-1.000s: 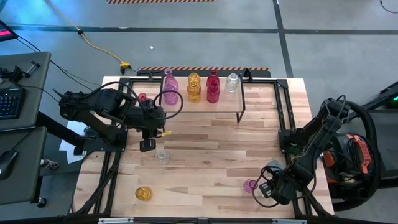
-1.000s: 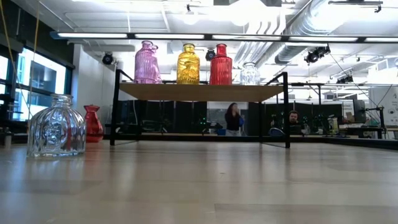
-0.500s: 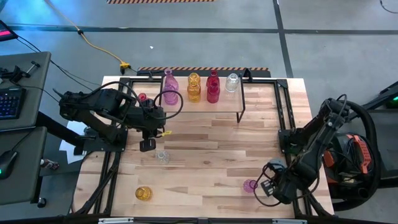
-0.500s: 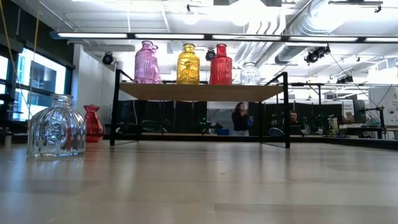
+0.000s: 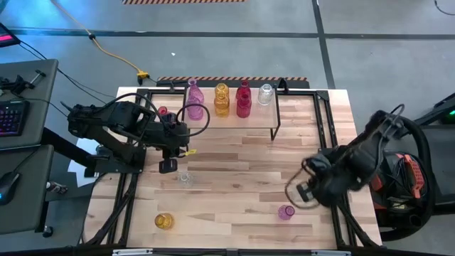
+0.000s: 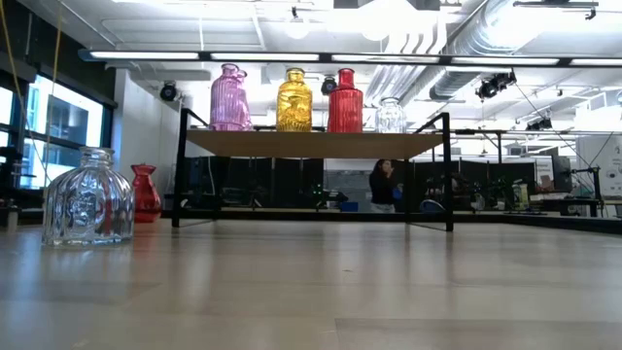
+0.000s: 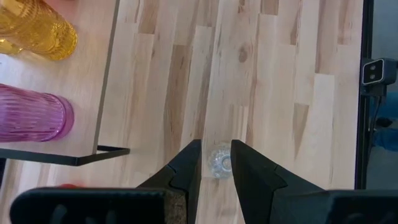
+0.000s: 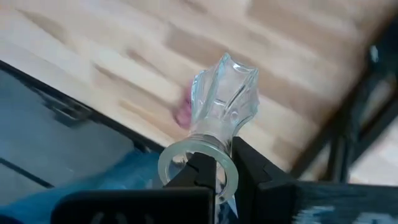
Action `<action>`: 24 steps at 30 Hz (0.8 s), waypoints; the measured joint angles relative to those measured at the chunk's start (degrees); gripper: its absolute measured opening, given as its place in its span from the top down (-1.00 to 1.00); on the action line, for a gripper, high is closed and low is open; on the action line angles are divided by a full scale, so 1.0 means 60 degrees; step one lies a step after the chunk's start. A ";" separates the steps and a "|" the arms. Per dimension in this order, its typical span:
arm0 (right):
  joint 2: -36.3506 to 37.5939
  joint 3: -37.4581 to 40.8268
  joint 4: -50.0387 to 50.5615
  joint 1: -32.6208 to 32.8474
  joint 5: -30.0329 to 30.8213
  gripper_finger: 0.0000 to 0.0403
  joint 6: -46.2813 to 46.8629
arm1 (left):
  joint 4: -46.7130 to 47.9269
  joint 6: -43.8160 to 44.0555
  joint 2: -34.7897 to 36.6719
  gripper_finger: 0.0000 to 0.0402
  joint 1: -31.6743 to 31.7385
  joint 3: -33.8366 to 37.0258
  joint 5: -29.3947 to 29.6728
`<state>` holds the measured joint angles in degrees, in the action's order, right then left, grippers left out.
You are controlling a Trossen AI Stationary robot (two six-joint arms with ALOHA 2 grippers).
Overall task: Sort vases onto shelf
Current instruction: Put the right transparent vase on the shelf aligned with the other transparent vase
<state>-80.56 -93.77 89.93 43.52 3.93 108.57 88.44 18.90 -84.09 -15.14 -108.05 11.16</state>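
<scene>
The right pincer (image 8: pixel 214 165) is seen clamped on the rim of a clear vase (image 8: pixel 224 99), which is carried off the worktop (image 5: pixel 242 178) near its right edge. In the high view this pincer (image 5: pixel 307 190) is placed above and just behind a small pink vase (image 5: pixel 286 212) standing on the worktop.

The left pincer (image 7: pixel 216 163) is held slightly parted and empty, poised over a small clear vase (image 7: pixel 219 160) that is framed between its fingers on the worktop. In the high view it (image 5: pixel 168 166) is found left of centre, with that clear vase (image 5: pixel 185 178) just in front of it.

On the shelf (image 5: pixel 234 119) at the back, seven vases are lined up: two pink (image 5: pixel 194 102), two yellow (image 5: pixel 222 100), two red (image 5: pixel 243 100) and one clear (image 5: pixel 265 94). A small red vase (image 5: pixel 163 112) is set on the worktop beside the shelf's left end, and a yellow vase (image 5: pixel 164 221) near the front left.

Beyond the worktop, a large hall with ceiling lights and ducts is shown, and a person (image 6: pixel 383 185) is seen far behind the shelf.
</scene>
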 joint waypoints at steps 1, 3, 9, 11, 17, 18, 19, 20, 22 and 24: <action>0.0062 -0.0115 0.0018 -0.0258 0.0192 0.99 -0.0361 | -0.0002 -0.0001 0.0000 0.62 0.0002 0.0000 0.0000; 0.0101 -0.0393 0.0031 -0.0820 0.0429 0.99 -0.1167 | 0.0001 -0.0004 0.0000 0.62 0.0034 0.0000 0.0000; 0.0195 -0.0995 0.0024 -0.2928 0.0510 0.99 -0.4239 | 0.0001 -0.0005 0.0000 0.62 0.0234 0.0000 0.0027; 0.0191 -0.1219 0.0020 -0.3731 0.0513 0.99 -0.5401 | 0.0002 -0.0007 0.0000 0.62 0.0330 0.0000 0.0029; 0.0191 -0.1959 0.0026 -0.6267 0.0242 0.99 -0.8593 | 0.0005 0.0055 0.0000 0.62 0.0630 0.0000 0.0029; 0.0191 -0.2082 0.0019 -0.6672 0.0202 0.99 -0.9052 | 0.0005 0.0066 0.0000 0.62 0.0677 0.0000 0.0028; 0.0194 -0.2189 0.0019 -0.7083 0.0126 0.99 -0.9508 | 0.0005 0.0078 0.0000 0.62 0.0727 0.0000 0.0029; 0.0191 -0.2278 0.0021 -0.7483 0.0034 0.99 -0.9932 | 0.0005 0.0081 0.0000 0.62 0.0769 0.0000 0.0029; 0.0164 -0.2462 0.0033 -0.8219 -0.0097 0.99 -1.0741 | 0.0005 0.0095 0.0000 0.62 0.0853 0.0000 0.0029; 0.0096 -0.2700 0.0029 -0.8898 -0.0278 0.99 -1.1494 | 0.0005 0.0219 0.0000 0.62 0.0925 0.0000 0.0029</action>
<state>-79.99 -109.97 90.10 -9.86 2.26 39.61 88.47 20.21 -84.09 -9.58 -108.05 11.33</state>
